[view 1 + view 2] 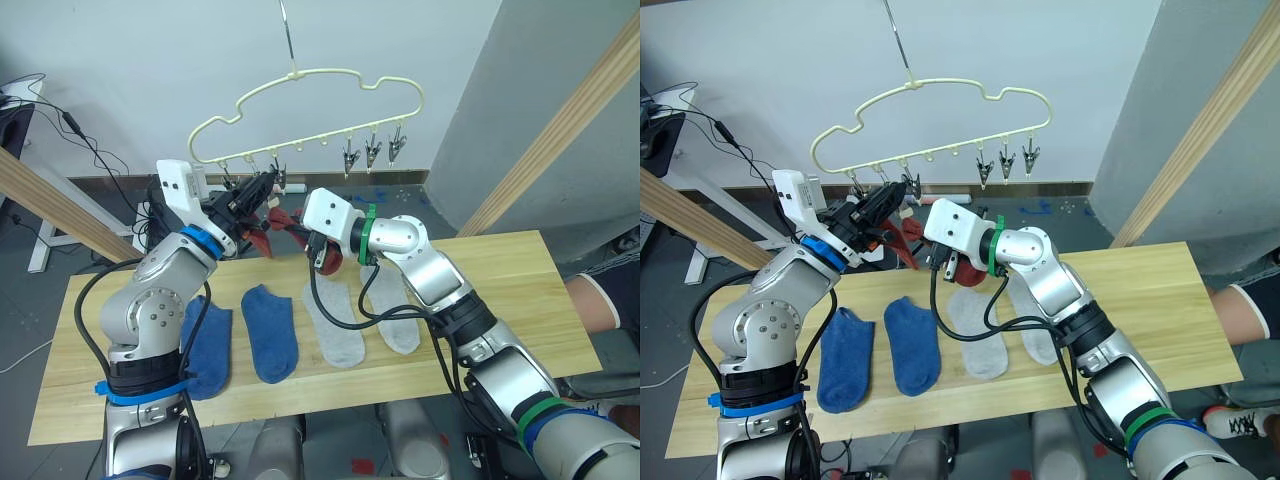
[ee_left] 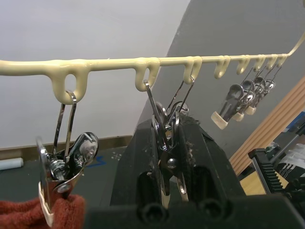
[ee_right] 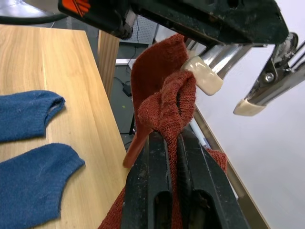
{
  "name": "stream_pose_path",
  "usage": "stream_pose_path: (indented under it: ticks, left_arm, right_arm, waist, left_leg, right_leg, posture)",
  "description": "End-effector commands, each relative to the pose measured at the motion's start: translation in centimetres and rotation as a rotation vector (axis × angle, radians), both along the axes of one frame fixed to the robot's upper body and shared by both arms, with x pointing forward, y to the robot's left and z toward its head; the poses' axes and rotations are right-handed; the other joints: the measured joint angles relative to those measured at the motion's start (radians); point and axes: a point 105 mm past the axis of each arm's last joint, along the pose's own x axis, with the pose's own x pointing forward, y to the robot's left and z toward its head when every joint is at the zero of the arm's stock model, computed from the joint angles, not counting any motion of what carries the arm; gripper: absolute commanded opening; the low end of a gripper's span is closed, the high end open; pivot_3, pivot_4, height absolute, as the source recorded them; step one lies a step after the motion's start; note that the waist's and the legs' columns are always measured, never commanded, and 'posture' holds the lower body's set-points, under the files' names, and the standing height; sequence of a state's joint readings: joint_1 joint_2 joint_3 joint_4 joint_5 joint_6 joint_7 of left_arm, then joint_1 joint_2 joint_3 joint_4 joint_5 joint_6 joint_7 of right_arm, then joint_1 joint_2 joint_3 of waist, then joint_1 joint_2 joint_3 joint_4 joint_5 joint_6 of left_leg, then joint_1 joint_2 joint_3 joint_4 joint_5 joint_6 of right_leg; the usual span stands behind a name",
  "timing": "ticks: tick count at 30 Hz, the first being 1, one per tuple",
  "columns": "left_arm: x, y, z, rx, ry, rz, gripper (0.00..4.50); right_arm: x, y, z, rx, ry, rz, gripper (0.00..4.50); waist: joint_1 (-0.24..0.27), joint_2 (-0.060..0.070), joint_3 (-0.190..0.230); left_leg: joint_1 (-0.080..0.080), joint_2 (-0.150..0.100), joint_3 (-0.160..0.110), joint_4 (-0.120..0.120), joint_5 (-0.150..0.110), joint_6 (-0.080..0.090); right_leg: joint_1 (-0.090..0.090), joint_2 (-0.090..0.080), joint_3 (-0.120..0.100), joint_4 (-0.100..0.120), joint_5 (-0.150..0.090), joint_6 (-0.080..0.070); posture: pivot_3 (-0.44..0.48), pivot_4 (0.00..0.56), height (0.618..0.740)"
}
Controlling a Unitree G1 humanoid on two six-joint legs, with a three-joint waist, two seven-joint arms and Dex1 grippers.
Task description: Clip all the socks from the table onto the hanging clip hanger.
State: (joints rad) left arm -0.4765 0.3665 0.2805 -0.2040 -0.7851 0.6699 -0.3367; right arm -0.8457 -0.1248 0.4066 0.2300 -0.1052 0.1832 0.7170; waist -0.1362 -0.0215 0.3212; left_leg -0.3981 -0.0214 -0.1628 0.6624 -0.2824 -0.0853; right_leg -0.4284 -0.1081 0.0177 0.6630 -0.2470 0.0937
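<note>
On the tabletop (image 1: 520, 300) 4 socks lie unclipped: 2 blue socks (image 1: 240, 335) and 2 grey socks (image 1: 362, 318); I judge 1 red sock (image 2: 28, 212) already clipped, and most of the work left. Above them the right gripper (image 3: 174, 143) is clamped on a red sock (image 3: 164, 107), lifting its cuff to a clip (image 3: 202, 74); the left gripper (image 1: 262, 190) squeezes a clip (image 2: 167, 143) on the clip hanger (image 1: 310, 95) beyond.
</note>
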Motion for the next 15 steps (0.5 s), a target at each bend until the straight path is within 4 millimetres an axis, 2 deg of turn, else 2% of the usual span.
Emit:
stream_pose_path:
  ticks: [1, 9, 15]
  left_arm:
    - [-0.4, 0.0, 1.0, -0.001, -0.047, 0.004, 0.25]
    - [-0.4, 0.0, 1.0, -0.002, -0.047, 0.006, 0.25]
    - [-0.5, -0.1, 0.9, -0.002, -0.045, 0.003, 0.25]
  right_arm:
    - [-0.4, 1.0, 1.3, 0.030, -0.043, 0.020, 0.00]
    - [-0.6, 1.4, 0.6, 0.000, -0.042, 0.034, 0.00]
    - [0.2, 1.2, 1.7, 0.043, -0.063, -0.008, 0.00]
  waist:
    - [0.000, 0.000, 0.000]
    - [0.001, 0.000, 0.000]
    - [0.000, 0.000, 0.000]
  left_leg:
    - [0.000, 0.000, 0.000, 0.000, 0.000, 0.000]
    - [0.000, 0.000, 0.000, 0.000, 0.000, 0.000]
    - [0.000, 0.000, 0.000, 0.000, 0.000, 0.000]
  right_leg:
    - [0.000, 0.000, 0.000, 0.000, 0.000, 0.000]
    - [0.000, 0.000, 0.000, 0.000, 0.000, 0.000]
    - [0.000, 0.000, 0.000, 0.000, 0.000, 0.000]
  posture:
    - [-0.136, 0.301, 0.740]
    - [-0.135, 0.299, 0.740]
    - [-0.137, 0.298, 0.740]
